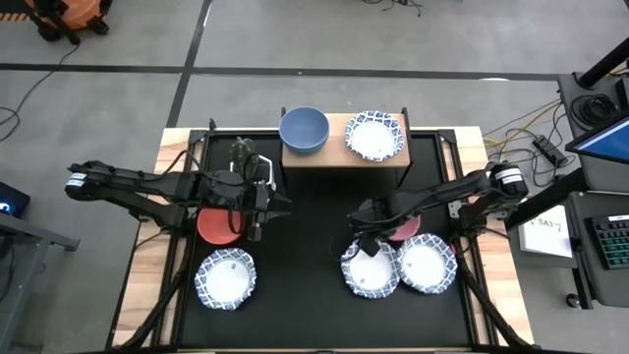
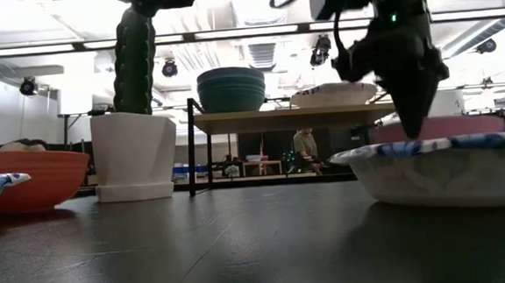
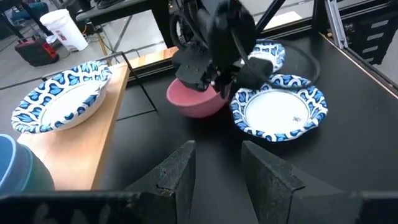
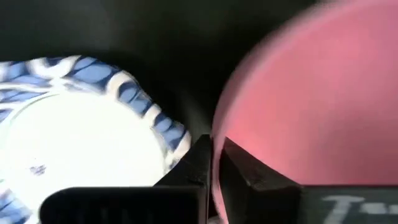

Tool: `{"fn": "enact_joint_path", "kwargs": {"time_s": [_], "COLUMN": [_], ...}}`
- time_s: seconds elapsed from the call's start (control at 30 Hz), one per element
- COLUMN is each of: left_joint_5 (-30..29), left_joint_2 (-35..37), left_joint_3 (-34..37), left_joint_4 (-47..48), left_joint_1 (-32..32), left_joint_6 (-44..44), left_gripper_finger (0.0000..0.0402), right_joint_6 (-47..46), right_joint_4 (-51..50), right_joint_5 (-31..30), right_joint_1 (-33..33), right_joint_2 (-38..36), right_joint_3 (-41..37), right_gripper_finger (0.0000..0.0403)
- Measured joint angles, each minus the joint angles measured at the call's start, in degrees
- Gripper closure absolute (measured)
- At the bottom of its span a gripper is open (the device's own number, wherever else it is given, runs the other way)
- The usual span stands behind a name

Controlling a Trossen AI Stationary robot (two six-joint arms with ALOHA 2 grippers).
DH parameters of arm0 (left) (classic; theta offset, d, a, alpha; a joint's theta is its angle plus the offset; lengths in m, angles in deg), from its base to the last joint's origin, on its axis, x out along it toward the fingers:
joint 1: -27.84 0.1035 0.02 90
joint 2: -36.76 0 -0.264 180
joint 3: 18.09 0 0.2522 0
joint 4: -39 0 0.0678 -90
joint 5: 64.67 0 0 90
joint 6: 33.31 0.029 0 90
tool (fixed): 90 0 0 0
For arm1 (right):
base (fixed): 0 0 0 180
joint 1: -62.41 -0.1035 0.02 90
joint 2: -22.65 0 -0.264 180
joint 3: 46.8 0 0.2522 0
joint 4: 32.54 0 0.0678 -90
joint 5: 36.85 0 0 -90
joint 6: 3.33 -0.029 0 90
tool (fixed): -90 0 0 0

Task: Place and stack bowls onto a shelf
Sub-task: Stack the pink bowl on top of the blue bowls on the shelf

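Note:
The light-wood shelf [image 1: 339, 155] stands at the table's far edge. It carries a blue bowl [image 1: 304, 130] nested in a green one [image 2: 232, 97], and a patterned bowl [image 1: 374, 135]. A red bowl [image 1: 218, 224] and a patterned bowl [image 1: 226, 277] sit on the table's left. Two patterned bowls [image 1: 370, 267] [image 1: 427, 264] sit on its right, near side. The pink bowl [image 1: 405, 229] is behind them. My right gripper [image 4: 213, 146] is shut on the pink bowl. My left gripper [image 3: 217, 174] hovers open right of the red bowl. My right gripper holds the pink bowl by its rim [image 4: 217, 134], on the side toward the table's left. One finger [image 4: 249, 171] is inside the bowl and one finger [image 4: 189, 165] is outside. The fingers come from above, pointing down. The bowl stands upright; I cannot tell whether its base is off the table.
A white hexagonal pot with a green cactus [image 2: 135, 153] stands left of the shelf, near my left arm. The table's black top [image 1: 314, 246] lies bare between the two arms. The nearest patterned bowl almost touches the pink bowl.

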Motion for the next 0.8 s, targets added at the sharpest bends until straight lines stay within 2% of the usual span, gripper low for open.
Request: {"fn": "enact_joint_path", "kwargs": {"time_s": [0.33, 0.63, 0.8], "left_joint_5": [-3.48, -3.47, -5.84], "left_joint_2": [2.20, 9.94, 15.24], "left_joint_3": [0.15, 2.98, 8.31], "left_joint_4": [0.77, -0.59, -6.27], "left_joint_1": [0.00, 0.00, -0.04], "left_joint_6": [2.11, 1.70, 2.00], "left_gripper_finger": [0.0293, 0.0314, 0.0321], "right_joint_6": [10.92, 34.37, 52.46], "right_joint_4": [0.91, 11.85, 22.19], "right_joint_5": [-0.35, -0.80, -9.22], "right_joint_1": [-0.35, -1.90, -0.82], "right_joint_2": [-5.78, -7.23, -7.24], "right_joint_3": [9.92, 18.67, 21.11], "right_gripper_finger": [0.0391, 0.0391, 0.0391]}}
